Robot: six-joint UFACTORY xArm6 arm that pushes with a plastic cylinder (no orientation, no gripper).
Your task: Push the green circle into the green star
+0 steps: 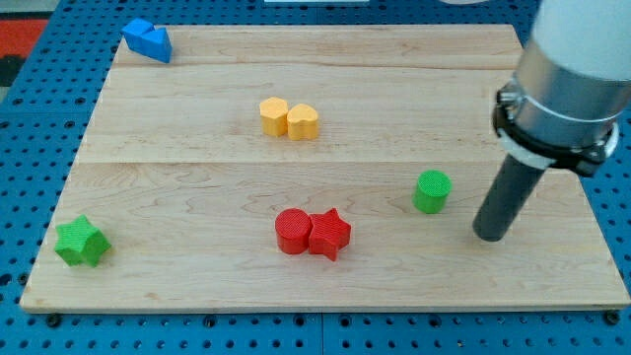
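The green circle [432,191] stands on the wooden board at the view's right of centre. The green star [80,242] lies far away at the board's bottom-left corner. My tip [489,237] rests on the board just right of and slightly below the green circle, with a small gap between them. The dark rod rises from the tip toward the arm's grey body at the view's top right.
A red circle [293,231] and a red star [329,234] touch each other at the bottom centre, roughly between the green circle and the green star. Two yellow blocks [289,118] sit together at upper centre. A blue block [148,40] lies at the top left.
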